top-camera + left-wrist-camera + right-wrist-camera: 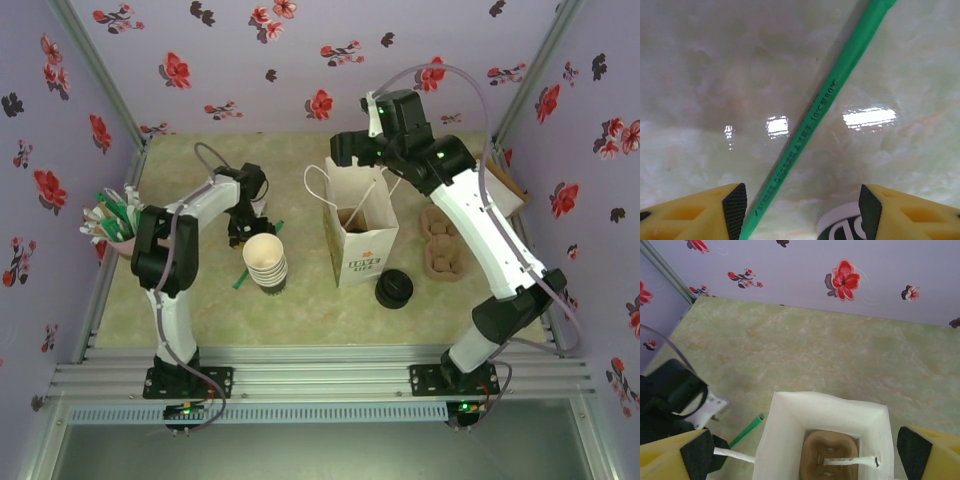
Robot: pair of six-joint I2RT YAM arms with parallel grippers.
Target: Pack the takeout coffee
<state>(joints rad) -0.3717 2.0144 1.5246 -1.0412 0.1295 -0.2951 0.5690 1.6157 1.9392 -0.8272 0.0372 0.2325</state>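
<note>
My right gripper [805, 451] hangs with its jaws spread wide over the open white paper bag [785, 437]. The bag stands mid-table and holds 1 brown pulp carrier [832, 447]. My left gripper [802, 210] is partly open, straddling a green straw [820, 107] that lies on the table [715, 75] left of centre. I cannot tell where the takeout coffee stands.

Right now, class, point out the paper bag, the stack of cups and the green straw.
paper bag [362, 258], top view, on its printed front wall.
stack of cups [265, 254], top view, inside the topmost cup.
green straw [815, 112], left wrist view, on its printed middle stretch.
</note>
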